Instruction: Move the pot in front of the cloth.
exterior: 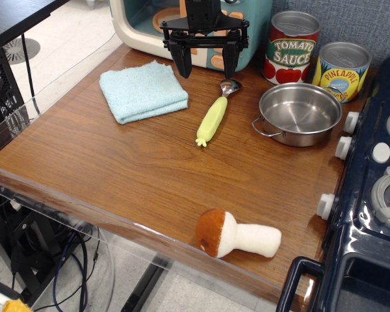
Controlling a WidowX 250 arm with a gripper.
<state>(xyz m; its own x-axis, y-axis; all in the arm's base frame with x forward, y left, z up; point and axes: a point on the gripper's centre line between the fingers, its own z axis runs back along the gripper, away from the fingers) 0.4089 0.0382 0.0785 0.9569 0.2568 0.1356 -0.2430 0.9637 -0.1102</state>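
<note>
Gripper (205,67) is hanging with jaws spread, empty, while one pot (299,113) is sitting right of one cloth (143,90), beside two cans (292,47), one scoop (216,114), one mushroom (237,235).

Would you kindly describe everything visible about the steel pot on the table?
The pot is shallow, round and shiny, apparently stainless steel, with a wire loop handle visible on its left side. It stands upright and empty on the wooden table, near the stove's knobs, in front of two labelled cans. Whether it touches them is unclear. The open claw hangs apart from it.
</note>
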